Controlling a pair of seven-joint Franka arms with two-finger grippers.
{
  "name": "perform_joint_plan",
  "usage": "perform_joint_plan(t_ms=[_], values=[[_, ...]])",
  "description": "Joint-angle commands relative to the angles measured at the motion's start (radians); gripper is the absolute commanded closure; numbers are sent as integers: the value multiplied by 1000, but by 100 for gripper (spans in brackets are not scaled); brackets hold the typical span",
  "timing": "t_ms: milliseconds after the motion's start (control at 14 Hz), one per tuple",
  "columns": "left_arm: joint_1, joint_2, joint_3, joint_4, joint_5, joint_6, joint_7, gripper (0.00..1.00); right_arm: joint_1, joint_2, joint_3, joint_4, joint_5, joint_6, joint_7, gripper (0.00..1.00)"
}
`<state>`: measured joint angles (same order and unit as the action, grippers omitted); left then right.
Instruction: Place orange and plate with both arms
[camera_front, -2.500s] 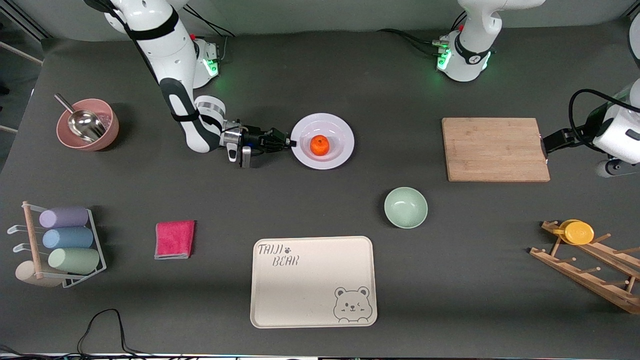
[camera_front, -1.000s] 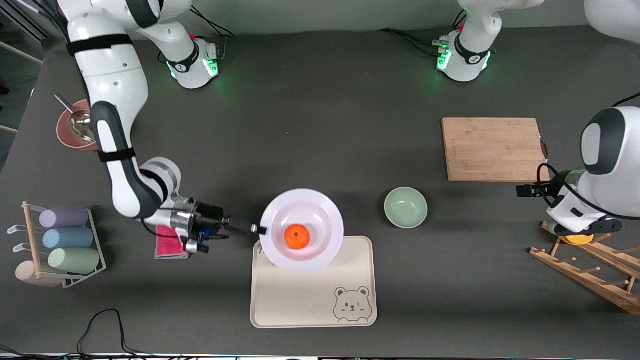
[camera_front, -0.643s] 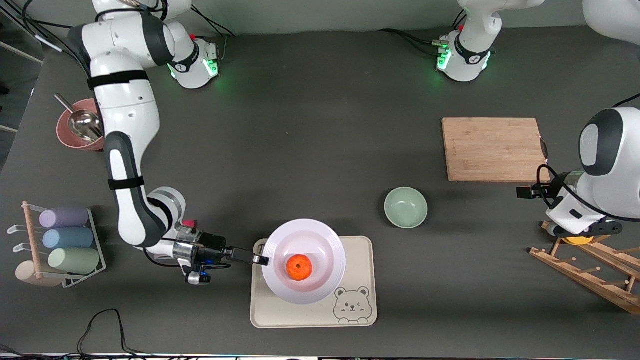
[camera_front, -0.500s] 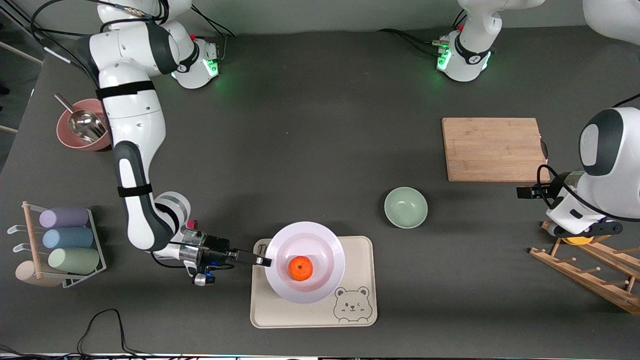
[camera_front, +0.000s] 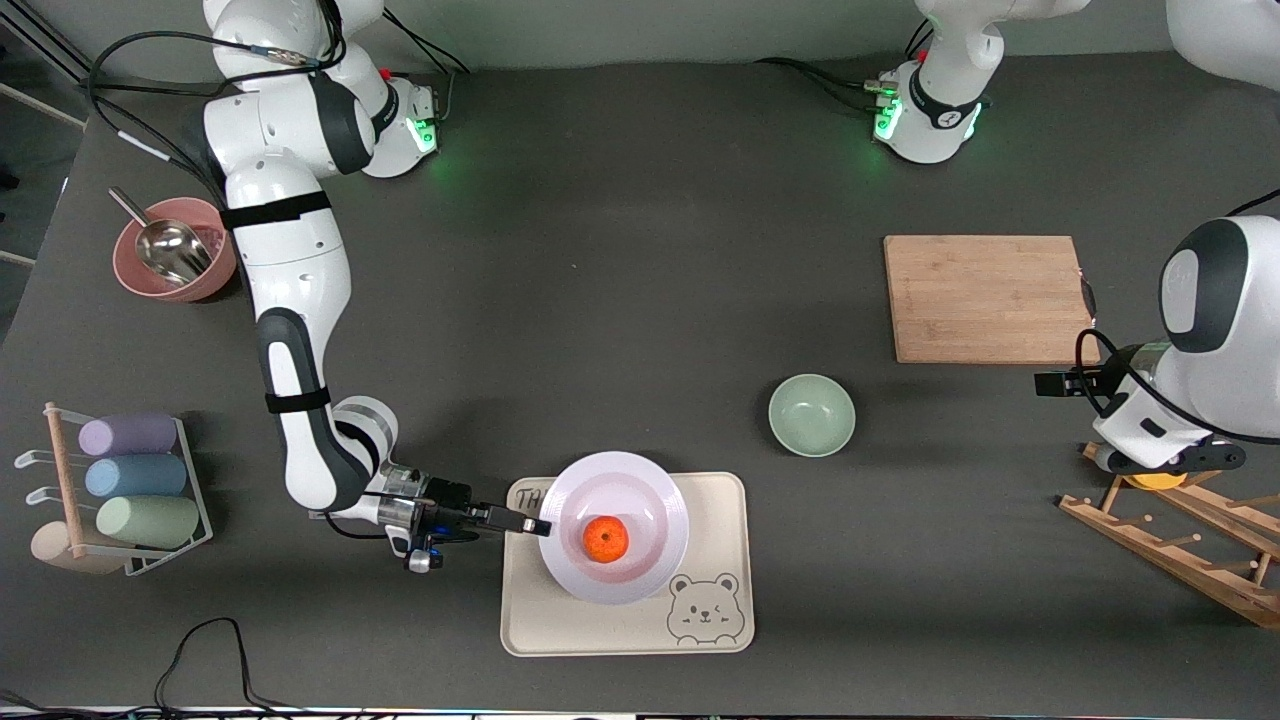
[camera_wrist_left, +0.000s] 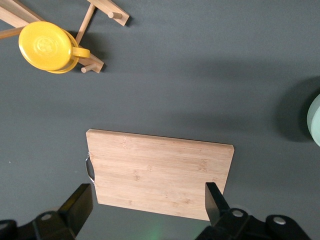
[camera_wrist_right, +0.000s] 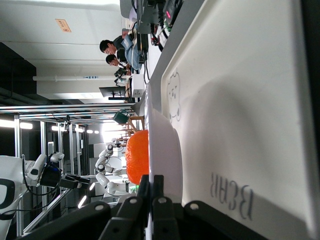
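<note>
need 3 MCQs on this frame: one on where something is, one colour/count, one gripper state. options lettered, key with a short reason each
1. Where is the plate?
A. over the bear-printed tray
B. on the cutting board
C. in the pink bowl

2. How many cups lie in the wire rack?
A. one
B. four
C. five

3. What state is the right gripper in?
A. open above the green bowl
B. shut on the plate's rim
C. holding the pink cloth

Key:
1. A: the plate, with the orange in it, sits over the bear-printed tray.
2. B: purple, blue, green and beige cups fill the wire rack.
3. B: the right gripper pinches the rim in the front view, and the right wrist view shows its fingers closed on the plate's edge. The left gripper waits open over the cutting board.
</note>
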<state>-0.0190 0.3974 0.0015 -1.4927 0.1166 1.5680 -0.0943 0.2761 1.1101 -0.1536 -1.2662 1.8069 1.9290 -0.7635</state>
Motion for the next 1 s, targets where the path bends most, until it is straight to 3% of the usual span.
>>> perform_joint_plan(t_ms=[0,214,429,643,929], values=[[-12,5,8,14,12,-17,22,0,-8,36,3,47,-14,13,-22,100],[-12,6,8,8,12,-22,24,0,-8,50,3,47,-14,16,-48,99],[-4,6,8,3,8,-22,24,0,-8,50,3,45,-15,16,-42,51],[-7,-6,8,11,11,-2,22,0,-8,36,0,45,-53,16,-22,41],[-12,-115,3,-9,-4,-40,22,0,-12,-19,-47,45,-225,8,140,40]])
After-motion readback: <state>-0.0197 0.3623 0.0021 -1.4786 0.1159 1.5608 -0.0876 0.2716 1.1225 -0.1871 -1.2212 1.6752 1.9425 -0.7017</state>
